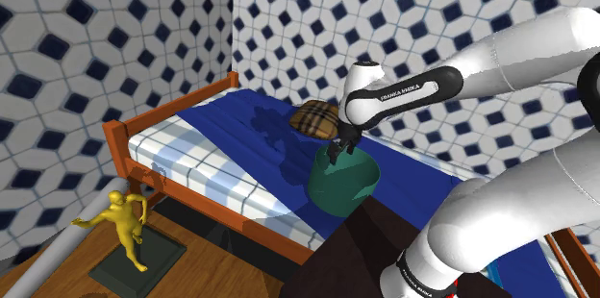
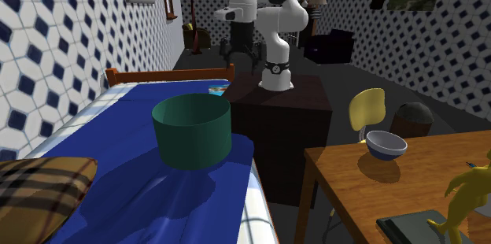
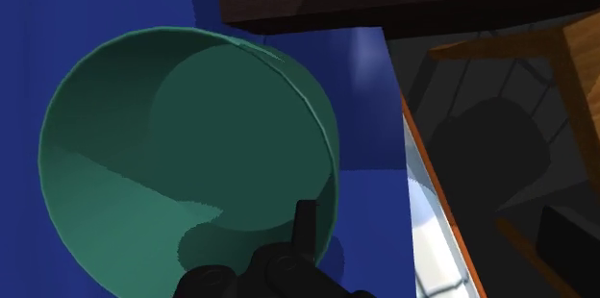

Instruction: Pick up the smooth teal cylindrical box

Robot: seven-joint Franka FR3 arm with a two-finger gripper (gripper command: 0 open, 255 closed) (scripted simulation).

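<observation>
Hovering for the grasp over the teal box [image 1: 343, 183] on the bed [image 1: 207, 152], fingers [image 3: 306, 221] by its rim, open or clamped I cannot tell; next, pinch the wall and lift.

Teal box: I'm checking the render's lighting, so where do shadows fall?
Wrist view: the teal box is mostly shaded inside, with a lighter wedge on its wall. Second exterior view: its shadow darkens the blue blanket on the camera's side. Shoulder view: another shadow lies on the blanket beside the plaid pillow.

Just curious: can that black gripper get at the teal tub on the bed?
Probably yes. The gripper hangs right at the rim of the open teal box, nothing between them; the plaid pillow lies apart from it.
</observation>
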